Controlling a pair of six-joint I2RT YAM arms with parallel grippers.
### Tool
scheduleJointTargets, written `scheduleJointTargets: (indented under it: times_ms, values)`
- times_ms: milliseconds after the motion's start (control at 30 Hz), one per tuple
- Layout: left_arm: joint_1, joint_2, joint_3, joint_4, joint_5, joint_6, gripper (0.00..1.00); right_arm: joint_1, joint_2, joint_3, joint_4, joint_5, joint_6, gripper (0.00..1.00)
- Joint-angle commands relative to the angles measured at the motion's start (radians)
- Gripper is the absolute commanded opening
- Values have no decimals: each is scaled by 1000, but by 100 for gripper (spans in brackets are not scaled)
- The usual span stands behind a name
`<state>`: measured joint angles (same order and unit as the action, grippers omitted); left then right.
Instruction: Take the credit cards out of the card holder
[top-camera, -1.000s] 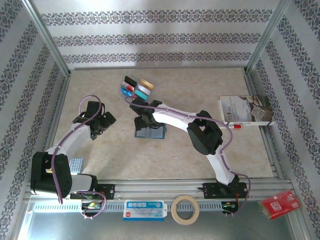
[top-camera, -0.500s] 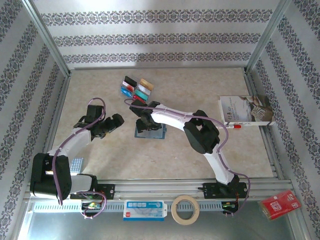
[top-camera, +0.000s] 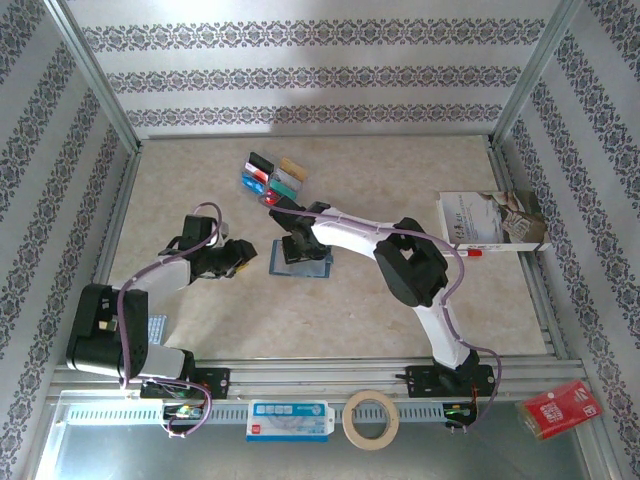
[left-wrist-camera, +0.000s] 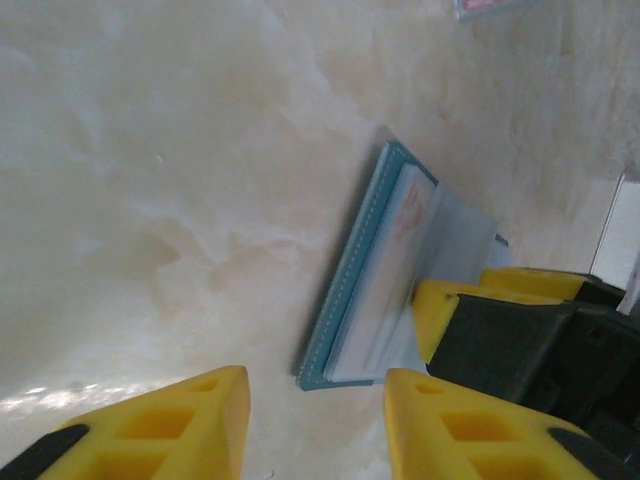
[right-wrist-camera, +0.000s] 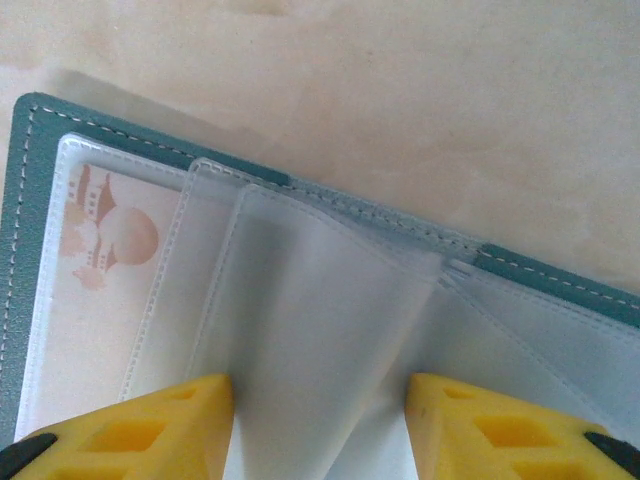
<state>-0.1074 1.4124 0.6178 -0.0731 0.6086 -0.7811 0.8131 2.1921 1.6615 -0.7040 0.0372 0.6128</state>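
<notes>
Your right end effector (top-camera: 297, 246) hangs over the open card holder (top-camera: 315, 266) at the middle of the bench (top-camera: 400, 170). Its fingers are apart astride a clear sleeve (right-wrist-camera: 300, 290), and you cannot tell whether it is grasping it. Your left end effector (top-camera: 238, 256) hovers just left of the holder, released, nothing between its fingers. Some coloured items in clear plastic lie on the bench beyond, near the holder but apart from it.
</notes>
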Motion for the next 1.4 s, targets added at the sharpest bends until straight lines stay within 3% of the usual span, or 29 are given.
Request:
scheduleJointTargets:
  times_ms: [0,100,200,567,767,967,1367]
  values:
    - [-35,39,4,95,67,-50,36,-14,37,-59,-49,-13,-14,49]
    - [-69,76,16,136,72,-68,27,-16,32,-69,-36,-24,-18,46]
    - [-130,105,32,120,-9,-71,22,-21,22,-89,-10,-64,-24,40]
    - [-190,231,71,222,20,-122,16,-30,-9,-135,49,-125,-23,35]
    - [-194,186,79,180,-20,-114,16,-37,-18,-140,53,-132,-31,34]
    - [-199,141,89,124,-51,-83,22,-40,-14,-137,58,-140,-27,34]
    - [-235,268,168,50,-39,-24,22,-56,-46,-161,83,-178,-19,34]
